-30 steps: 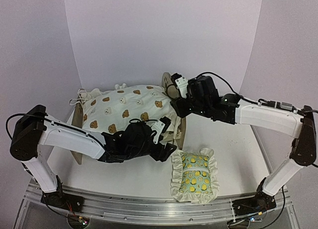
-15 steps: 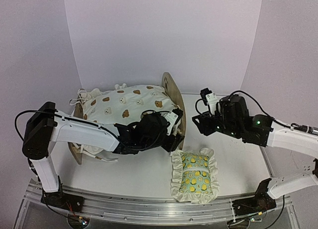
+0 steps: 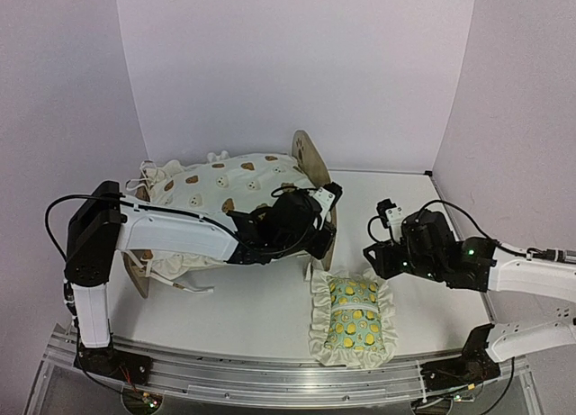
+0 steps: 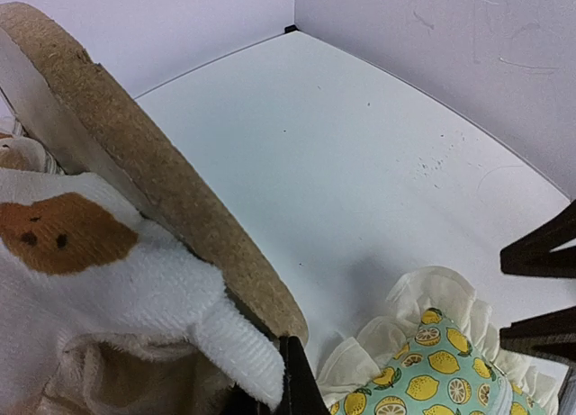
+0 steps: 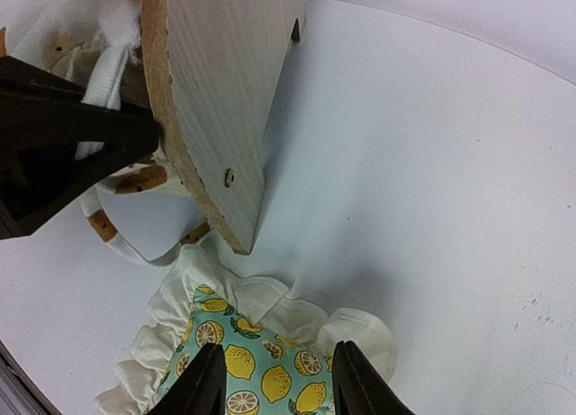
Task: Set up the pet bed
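Observation:
The pet bed stands at the back left, its rounded wooden headboard (image 3: 309, 167) (image 5: 225, 91) upright. A cream bear-print cushion (image 3: 225, 185) (image 4: 63, 244) lies in it. My left gripper (image 3: 319, 246) (image 4: 292, 386) is at the headboard's near corner. It is shut on the cushion's white tie (image 4: 238, 343) (image 5: 108, 73), which comes out along the seam between its fingers. The green lemon-print pillow (image 3: 353, 316) (image 5: 261, 361) lies flat in front of the bed. My right gripper (image 3: 371, 253) (image 5: 277, 381) hovers open over the pillow's far ruffle, holding nothing.
Lavender walls close the table off at the back and on both sides. A metal rail (image 3: 270, 379) runs along the near edge by the arm bases. The bed's footboard (image 3: 139, 275) stands at the left. White tabletop (image 3: 405, 199) lies right of the headboard.
My left gripper has slid right along the bed's near side to the headboard corner and shut. My right arm has drawn back from the headboard and come down by the pillow, jaws somewhat narrower.

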Available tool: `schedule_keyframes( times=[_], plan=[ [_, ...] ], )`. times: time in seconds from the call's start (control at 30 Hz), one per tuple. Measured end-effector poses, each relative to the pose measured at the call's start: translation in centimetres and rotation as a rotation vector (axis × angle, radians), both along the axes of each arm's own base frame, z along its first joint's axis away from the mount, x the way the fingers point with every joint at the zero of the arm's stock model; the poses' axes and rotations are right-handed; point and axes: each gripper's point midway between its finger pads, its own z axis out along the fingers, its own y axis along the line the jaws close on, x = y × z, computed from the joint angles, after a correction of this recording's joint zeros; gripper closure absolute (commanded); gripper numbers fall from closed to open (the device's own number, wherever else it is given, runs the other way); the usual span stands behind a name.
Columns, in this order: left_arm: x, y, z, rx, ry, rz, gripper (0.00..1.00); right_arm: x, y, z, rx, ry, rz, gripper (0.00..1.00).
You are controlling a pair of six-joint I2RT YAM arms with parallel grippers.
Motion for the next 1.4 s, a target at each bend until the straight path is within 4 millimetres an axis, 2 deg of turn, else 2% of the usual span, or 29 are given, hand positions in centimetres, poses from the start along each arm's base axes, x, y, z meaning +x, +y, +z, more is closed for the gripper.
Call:
schedule_keyframes(
  times=[0.13,0.37,0.5,0.67,0.83,1.0,1.17,1.27,1.4],
  plan=[
    [0.0,0.1,-0.1,0.009,0.000,0.002,1.00,-0.1,1.2,-1.5,0.015,0.053,0.029,0.62],
    [0.0,0.4,-0.1,0.030,0.009,0.006,0.98,0.1,4.7,-4.7,0.056,0.132,0.110,0.66],
    [0.6,1.3,-0.3,0.054,0.022,0.021,0.87,0.7,6.7,-5.9,0.088,0.104,0.141,0.66],
    [1.1,1.8,-0.3,0.056,0.032,0.031,0.78,1.3,9.2,-9.0,0.081,0.072,0.175,0.67],
    [1.3,2.2,-0.2,0.057,0.049,0.028,0.71,2.4,10.3,-11.6,0.063,0.021,0.143,0.67],
    [1.0,2.7,1.0,0.029,0.059,0.024,0.70,4.0,11.6,-12.1,0.074,-0.101,0.089,0.66],
    [1.0,3.7,2.4,0.011,0.051,0.035,0.72,5.8,12.6,-11.3,0.086,-0.213,0.026,0.65],
    [1.2,4.1,3.0,0.005,0.049,0.041,0.72,7.0,13.1,-10.1,0.105,-0.266,-0.021,0.65],
    [1.6,4.9,3.2,0.004,0.049,0.053,0.72,7.9,13.1,-10.5,0.072,-0.302,-0.063,0.63]
  ],
)
